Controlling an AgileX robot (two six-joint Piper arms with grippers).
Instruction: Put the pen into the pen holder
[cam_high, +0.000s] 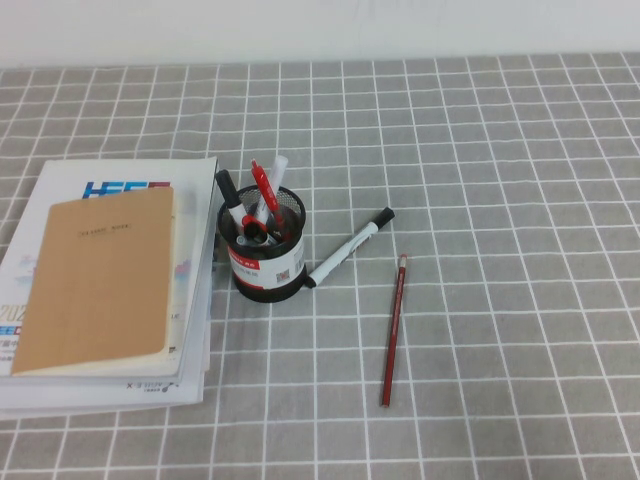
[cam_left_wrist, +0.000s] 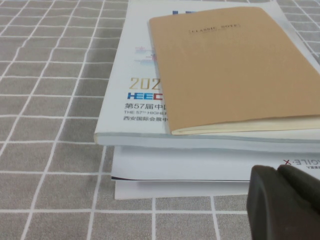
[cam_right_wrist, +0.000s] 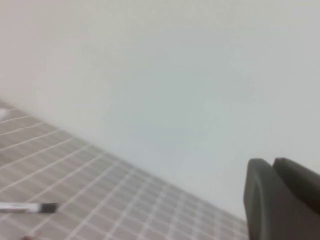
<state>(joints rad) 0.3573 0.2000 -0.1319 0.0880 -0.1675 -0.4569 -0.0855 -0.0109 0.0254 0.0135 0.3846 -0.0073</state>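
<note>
A: Where is the pen (cam_high: 262, 186)?

B: It stands in the pen holder (cam_high: 265, 262), beside the books (cam_high: 100, 290) on the tabletop (cam_high: 500, 150).

A: And the grippers?

B: The left gripper (cam_left_wrist: 284, 202) is near the books, fingers pressed together, holding nothing. The right gripper (cam_right_wrist: 280, 200) faces the wall, fingers also clenched, empty.

No arm or gripper was seen in the high view. The left gripper (cam_left_wrist: 280, 202) was caught only at the corner of the left wrist view, where its dark fingers (cam_left_wrist: 262, 200) appeared pressed together. The right gripper (cam_right_wrist: 277, 197) was likewise glimpsed at the edge of the right wrist view, raised and seemingly closed.
</note>
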